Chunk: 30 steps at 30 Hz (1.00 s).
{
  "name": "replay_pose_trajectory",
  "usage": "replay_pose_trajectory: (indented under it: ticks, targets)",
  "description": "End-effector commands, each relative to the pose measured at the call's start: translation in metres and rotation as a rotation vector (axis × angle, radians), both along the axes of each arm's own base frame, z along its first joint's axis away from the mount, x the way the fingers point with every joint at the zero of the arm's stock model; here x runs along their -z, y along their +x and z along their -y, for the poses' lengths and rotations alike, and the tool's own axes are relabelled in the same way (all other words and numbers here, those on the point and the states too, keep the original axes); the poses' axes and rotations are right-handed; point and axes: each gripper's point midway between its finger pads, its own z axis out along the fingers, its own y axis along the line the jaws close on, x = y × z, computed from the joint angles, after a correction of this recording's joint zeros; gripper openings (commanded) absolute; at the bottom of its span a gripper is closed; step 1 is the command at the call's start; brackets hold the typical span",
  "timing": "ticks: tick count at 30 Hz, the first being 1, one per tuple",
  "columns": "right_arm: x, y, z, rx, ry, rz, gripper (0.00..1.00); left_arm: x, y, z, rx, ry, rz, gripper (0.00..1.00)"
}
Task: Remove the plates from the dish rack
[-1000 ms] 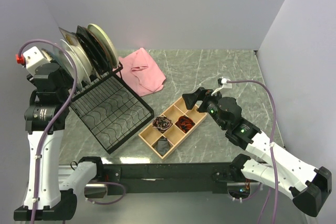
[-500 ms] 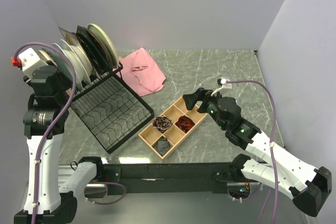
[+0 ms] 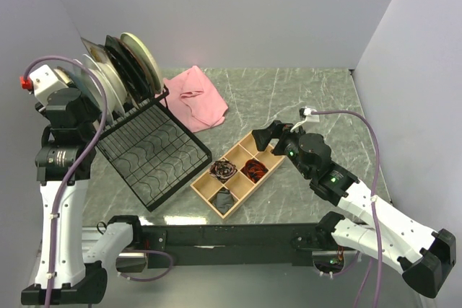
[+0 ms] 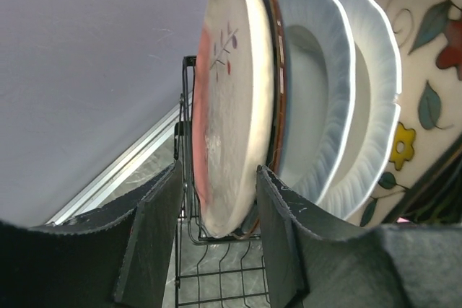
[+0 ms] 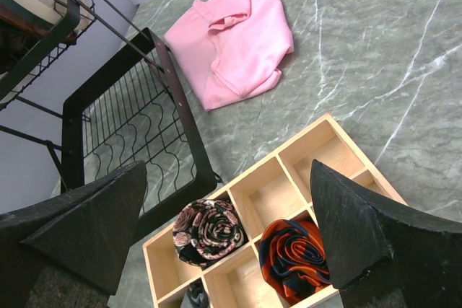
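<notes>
My L gripper (image 4: 219, 172) open, straddling pink-cream plate (image 4: 232, 84) in dish rack (image 4: 186, 106); R gripper (image 5: 227, 169) wide open, empty, above tray (image 5: 317, 146).

Beyond the left gripper (image 4: 220, 178), the floral square plate (image 4: 426, 70) runs off the right edge. The brown-rimmed plate (image 4: 279, 70) shows only a rim sliver. Between the jaws of the right gripper (image 5: 227, 171), a grey roll (image 5: 191, 295) is cut off at the bottom edge.

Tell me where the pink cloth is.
In the top view the pink cloth lies crumpled on the table toward the back, just right of the dish rack and beyond the wooden compartment tray.
</notes>
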Motion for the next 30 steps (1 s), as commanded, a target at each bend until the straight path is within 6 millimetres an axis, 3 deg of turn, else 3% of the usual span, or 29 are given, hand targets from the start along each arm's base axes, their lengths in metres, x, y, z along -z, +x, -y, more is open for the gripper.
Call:
replay_pose_trajectory:
  ticks: [1, 10, 30]
  targets:
    - [-0.033, 0.003, 0.002, 0.019, 0.043, 0.064, 1.0, 0.005, 0.004, -0.001, 0.005, -0.002, 0.004, 0.52]
    - [-0.029, 0.005, 0.002, 0.028, 0.034, 0.056, 1.0, 0.017, 0.0, 0.007, 0.079, 0.018, 0.019, 0.54]
    - [-0.034, 0.004, 0.006, 0.041, 0.044, 0.07, 0.99, 0.001, 0.015, -0.001, 0.076, 0.088, 0.0, 0.54]
